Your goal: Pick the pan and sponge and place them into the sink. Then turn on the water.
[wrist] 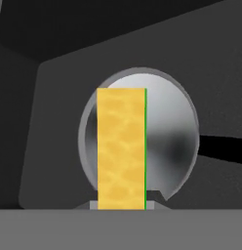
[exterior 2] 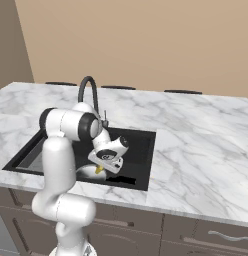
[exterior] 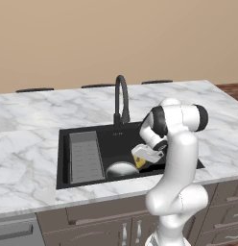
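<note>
The black sink is set into the marble counter. The round silver pan lies in its front part, its black handle pointing right in the hand view. My gripper hangs inside the basin just above the pan, shut on the yellow sponge. The sponge covers the pan's left half in the hand view. No water shows at the black gooseneck faucet.
A grey ribbed tray fills the sink's left side. The faucet stands close behind the arm's wrist. Marble counter spreads on both sides of the sink. Dark chair backs line the far edge.
</note>
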